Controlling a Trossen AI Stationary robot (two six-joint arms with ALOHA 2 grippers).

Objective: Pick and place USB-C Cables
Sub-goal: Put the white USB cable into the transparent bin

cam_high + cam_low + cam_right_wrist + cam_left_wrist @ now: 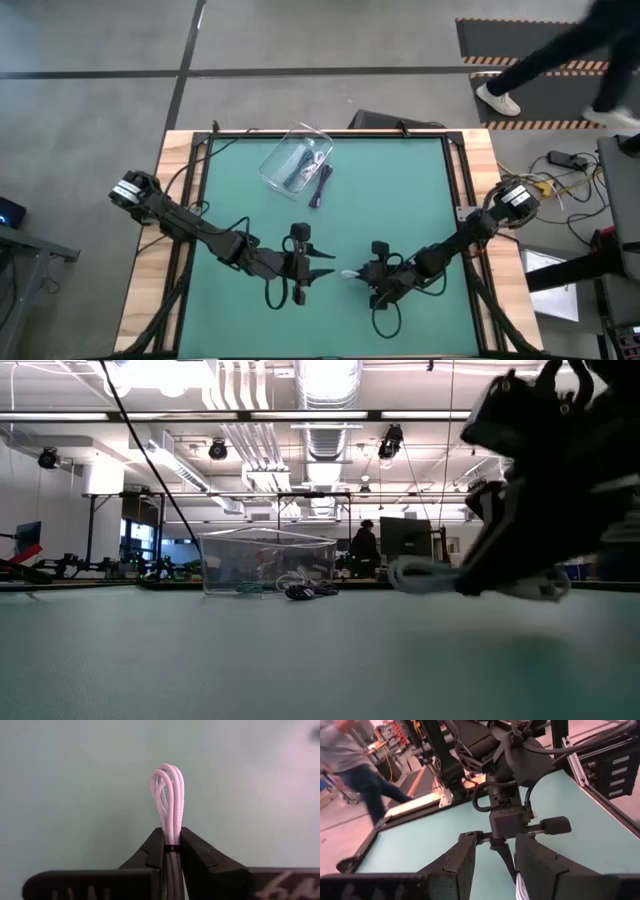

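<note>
My right gripper (366, 275) hangs over the near middle of the table, shut on a white bundled cable (350, 273). My left gripper (325, 266) faces it from the left, open. In the left wrist view the white cable (520, 886) shows low beside one finger of my left gripper (494, 846); whether they touch I cannot tell. A clear plastic box (283, 152) stands near the far edge with cables (303, 167) inside. A dark cable (320, 187) lies on the mat just beside the box. My right gripper pinches the white cable bundle between its two fingers at the dark band (170, 848) around its middle. The looped end (168, 795) sticks out past the fingertips, along their line. The cable (420, 573) is lifted clear of the table, roughly level.
The green mat (400, 190) is bordered by a black frame and wooden edges (478, 160). Black arm wires loop over the mat near both grippers. A person (560, 60) walks past beyond the far right corner of the table.
</note>
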